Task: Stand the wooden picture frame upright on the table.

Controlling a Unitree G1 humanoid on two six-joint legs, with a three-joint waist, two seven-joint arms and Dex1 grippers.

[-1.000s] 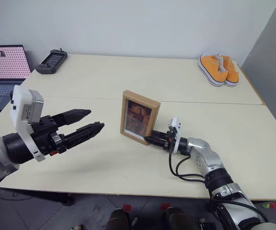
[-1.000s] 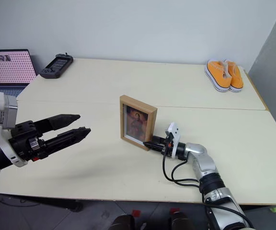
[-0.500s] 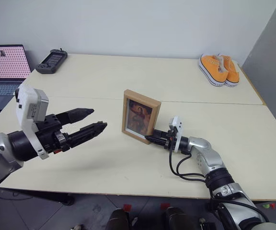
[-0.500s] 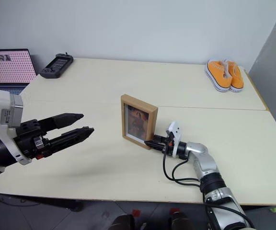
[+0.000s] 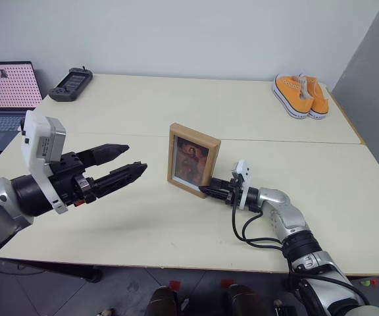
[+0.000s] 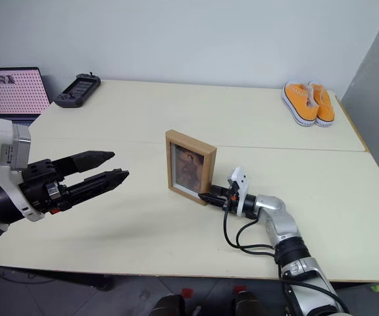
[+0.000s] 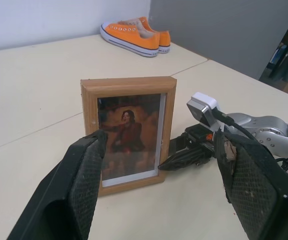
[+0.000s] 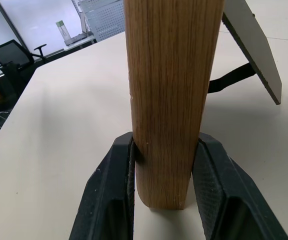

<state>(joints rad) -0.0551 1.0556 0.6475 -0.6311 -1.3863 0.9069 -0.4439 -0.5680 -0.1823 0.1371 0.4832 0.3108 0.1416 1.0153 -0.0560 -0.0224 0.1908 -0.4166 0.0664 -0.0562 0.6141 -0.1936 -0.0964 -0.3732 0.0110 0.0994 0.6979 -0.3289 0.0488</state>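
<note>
so, one wooden picture frame point(image 5: 193, 160) standing upright near the middle of the table point(image 5: 143, 105), just on the near side of the seam, portrait side facing the robot. in the right wrist view its easel stand point(image 8: 250, 42) is folded out behind w/ a dark strap running to the back. right gripper point(image 5: 207, 191) comes in low & level from the right, both fingers pinching the frame's lower right edge, one on each face. left gripper point(image 5: 131, 162) hangs in the air well to the left of the frame, fingers spread wide, nothing in it, pointing at the frame. rest of the table: 2 orange sneakers point(image 5: 300, 95) side by side at the far right corner, 1 black handheld controller point(image 5: 71, 83) far left, 1 open laptop point(image 5: 4, 99) at the left edge.
</note>
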